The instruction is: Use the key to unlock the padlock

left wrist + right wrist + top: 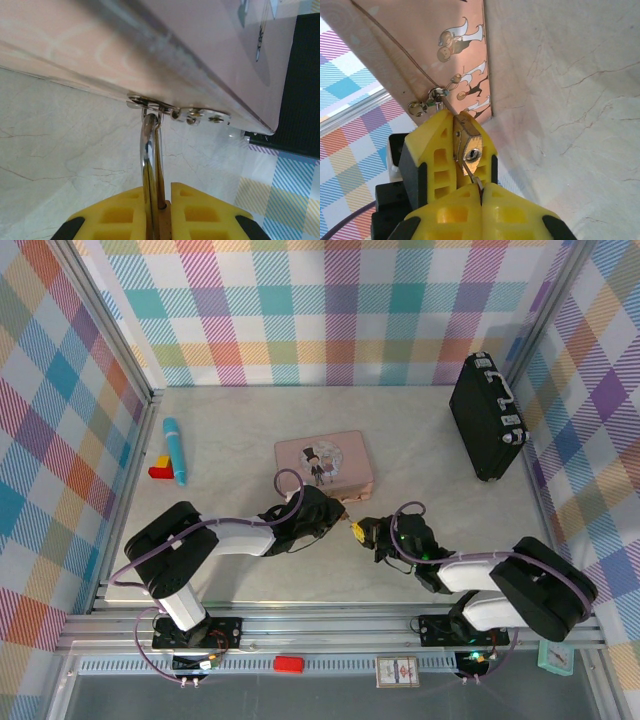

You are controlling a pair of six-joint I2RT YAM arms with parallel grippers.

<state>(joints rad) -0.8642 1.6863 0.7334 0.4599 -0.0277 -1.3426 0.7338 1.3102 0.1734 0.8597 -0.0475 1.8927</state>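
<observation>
The brass padlock [468, 142] hangs by its silver shackle [148, 145] from the clasp [150, 102] of the pink tin [323, 462]. My left gripper [161, 192] is shut on the padlock's body [163, 220], its yellow fingers [432, 150] on either side of it. The keyhole [473, 155] faces my right gripper [481, 186], which is shut on the key [470, 172]. The thin key slants up past the left of the keyhole, against the padlock's lower edge. Seen from above, both grippers [338, 508] [360, 531] meet at the tin's front right corner.
A black case [487, 418] stands at the back right. A blue pen-like object [174, 450] and a small red and yellow block [160, 470] lie at the left. Checked walls close in the table on three sides.
</observation>
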